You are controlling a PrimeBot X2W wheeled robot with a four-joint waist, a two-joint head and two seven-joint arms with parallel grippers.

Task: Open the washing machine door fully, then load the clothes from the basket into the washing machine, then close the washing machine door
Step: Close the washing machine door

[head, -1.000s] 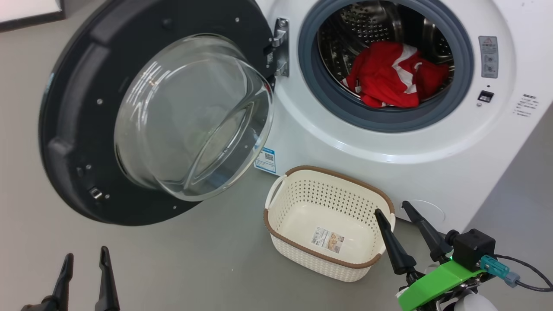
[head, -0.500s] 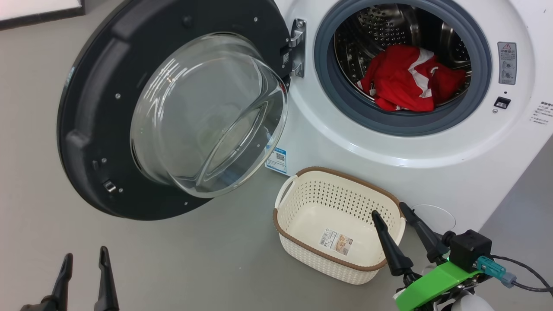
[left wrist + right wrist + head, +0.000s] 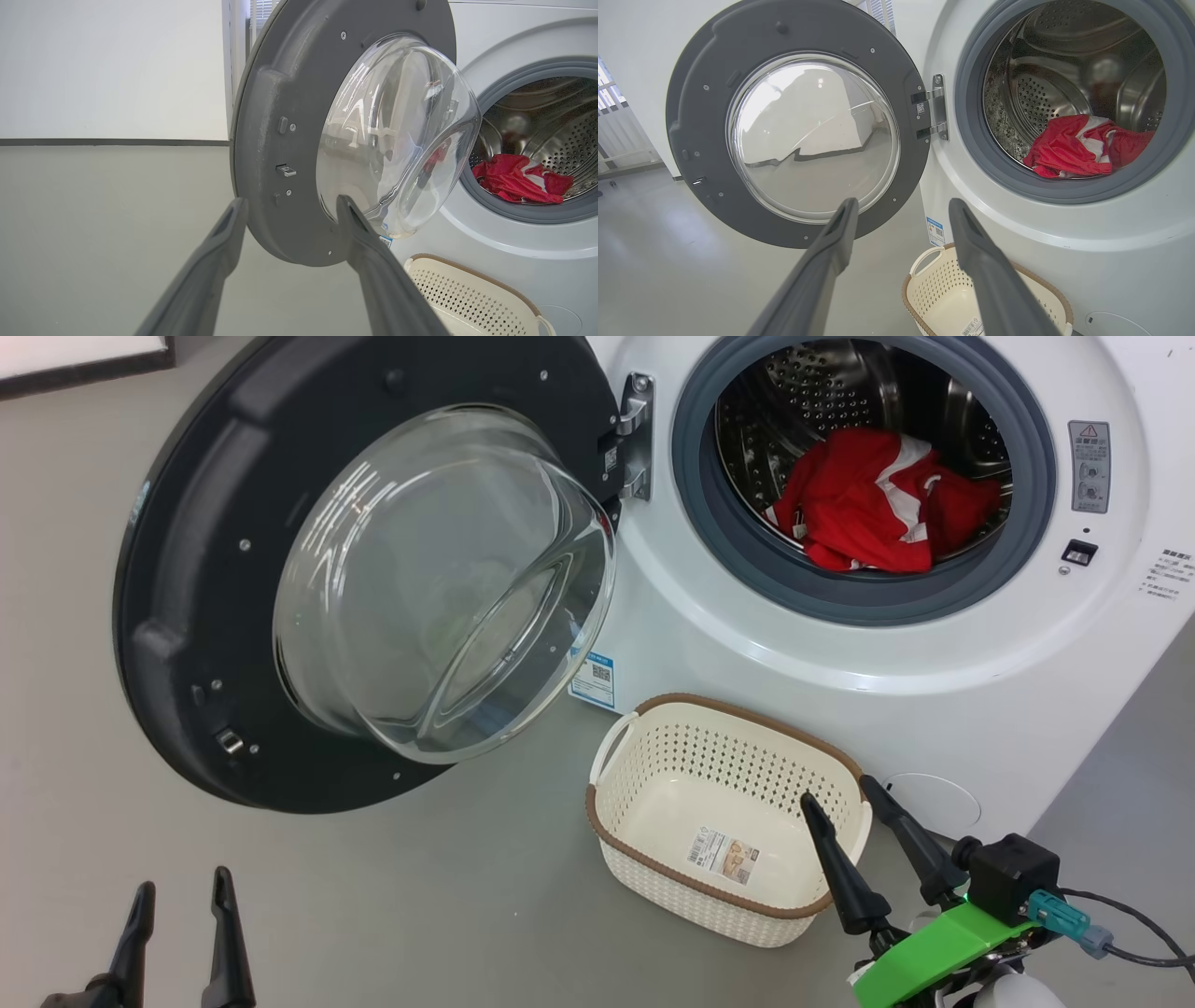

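Note:
The washing machine (image 3: pixel 934 691) stands with its door (image 3: pixel 373 569) swung wide open to the left. Red clothes (image 3: pixel 878 504) with white stripes lie inside the steel drum, also seen as clothes (image 3: pixel 1083 144) and clothes (image 3: pixel 514 179). The basket (image 3: pixel 728 817) sits on the floor in front of the machine, holding nothing but its paper label. My right gripper (image 3: pixel 840 793) hovers open over the basket's right rim, nothing between its fingers. My left gripper (image 3: pixel 182 887) is open low at the left, short of the door (image 3: pixel 299 140), with nothing in it.
Grey floor (image 3: pixel 373 896) stretches around the basket and under the open door. A white wall with a dark skirting (image 3: pixel 84 364) runs at the far left. A small round flap (image 3: pixel 934 803) sits low on the machine's front, behind my right gripper.
The head camera has shifted, sliding the whole picture a little to the right. Both grippers stay open and almost unmoved; clothes, basket and door rest where they were.

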